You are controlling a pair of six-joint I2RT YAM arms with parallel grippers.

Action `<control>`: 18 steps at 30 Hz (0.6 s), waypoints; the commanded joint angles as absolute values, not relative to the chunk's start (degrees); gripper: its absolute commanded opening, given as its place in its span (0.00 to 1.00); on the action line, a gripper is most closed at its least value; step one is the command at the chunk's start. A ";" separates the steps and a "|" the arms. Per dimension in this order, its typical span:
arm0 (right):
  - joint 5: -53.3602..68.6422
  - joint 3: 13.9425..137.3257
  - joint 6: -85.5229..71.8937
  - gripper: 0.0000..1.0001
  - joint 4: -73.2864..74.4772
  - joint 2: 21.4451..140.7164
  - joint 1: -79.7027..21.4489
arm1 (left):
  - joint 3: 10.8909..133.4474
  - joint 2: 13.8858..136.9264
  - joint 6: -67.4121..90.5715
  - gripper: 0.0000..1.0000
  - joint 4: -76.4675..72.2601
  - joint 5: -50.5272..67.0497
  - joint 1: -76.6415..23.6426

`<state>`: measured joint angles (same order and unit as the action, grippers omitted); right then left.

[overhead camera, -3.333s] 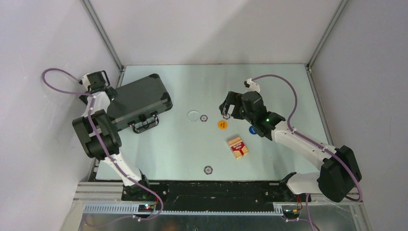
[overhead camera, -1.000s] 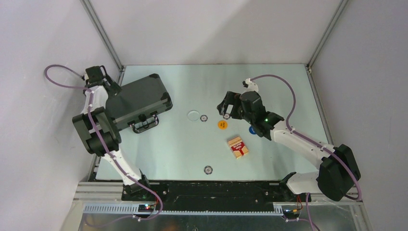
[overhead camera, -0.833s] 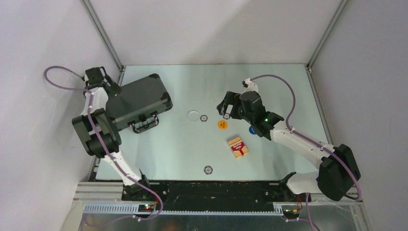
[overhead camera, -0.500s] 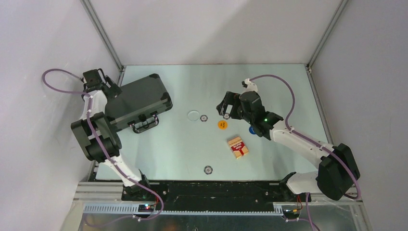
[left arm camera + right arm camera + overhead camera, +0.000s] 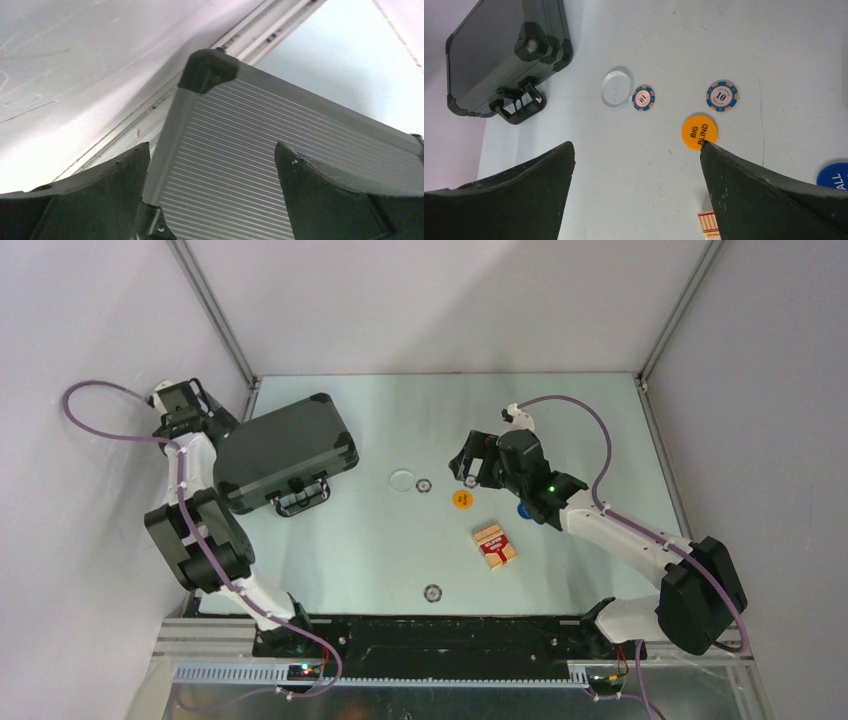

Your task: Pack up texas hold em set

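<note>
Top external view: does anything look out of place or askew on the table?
Yes. The briefcase lies shut and skewed at the far-left corner, while pieces of the set lie loose outside it: the card deck, orange button, blue button, clear disc and a lone chip at the near edge.

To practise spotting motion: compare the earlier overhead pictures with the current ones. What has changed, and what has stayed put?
The left gripper, open, has risen a little, still over the far-left corner of the closed black case. Nothing was gripped or released. The right gripper hovers open almost where it was. The case, card deck and orange button have not moved.
</note>
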<state>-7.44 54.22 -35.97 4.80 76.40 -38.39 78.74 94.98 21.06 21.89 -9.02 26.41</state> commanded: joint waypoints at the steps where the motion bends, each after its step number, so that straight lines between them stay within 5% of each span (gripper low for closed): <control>1: -6.78 54.36 -35.75 0.99 2.16 76.85 -38.12 | 77.61 97.81 20.42 1.00 22.67 -13.68 27.31; 18: -6.06 54.40 -35.41 0.99 1.05 76.68 -37.87 | 78.18 109.45 12.66 0.95 22.97 6.91 27.58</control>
